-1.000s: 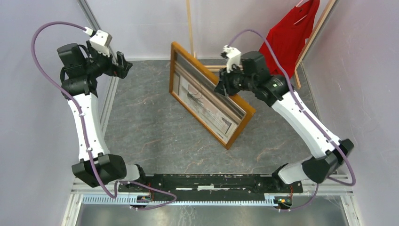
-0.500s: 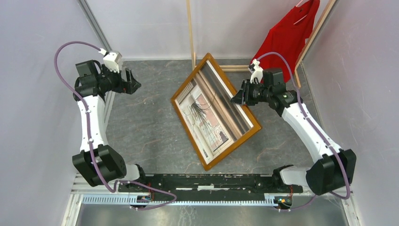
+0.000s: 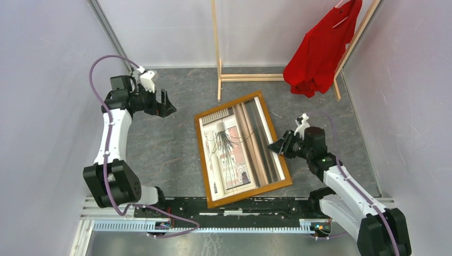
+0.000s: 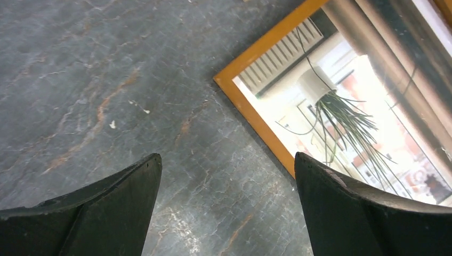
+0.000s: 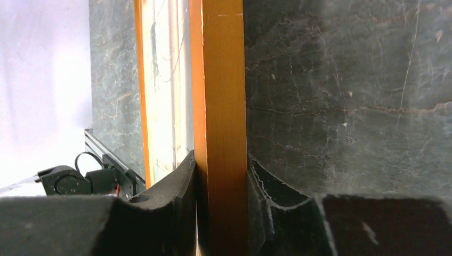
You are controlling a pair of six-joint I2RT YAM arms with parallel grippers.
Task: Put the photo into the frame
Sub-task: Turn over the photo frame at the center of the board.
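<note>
The frame [image 3: 201, 160], thin orange-brown strips, is held tilted, face up, over the middle of the dark table with the photo [image 3: 234, 152] of a window and spiky plant showing inside it. My right gripper [image 3: 278, 146] is shut on the frame's right-hand strip [image 5: 224, 106], one finger on each side. The photo [image 5: 165, 80] shows to the left of that strip. My left gripper [image 3: 168, 106] hangs open over bare table, apart from the frame's far left corner [image 4: 256, 114], with nothing between its fingers [image 4: 226, 160]. The photo [image 4: 341, 106] fills the upper right of the left wrist view.
A pale wooden clothes rack [image 3: 217, 48] stands at the back with a red shirt [image 3: 320, 50] hanging at the back right. White walls close in on both sides. The black base rail [image 3: 240, 205] runs along the near edge, just below the frame's near end.
The right gripper has swung the frame from the back toward the near edge, turning and lowering it. The left arm has moved right toward the frame, still open.
</note>
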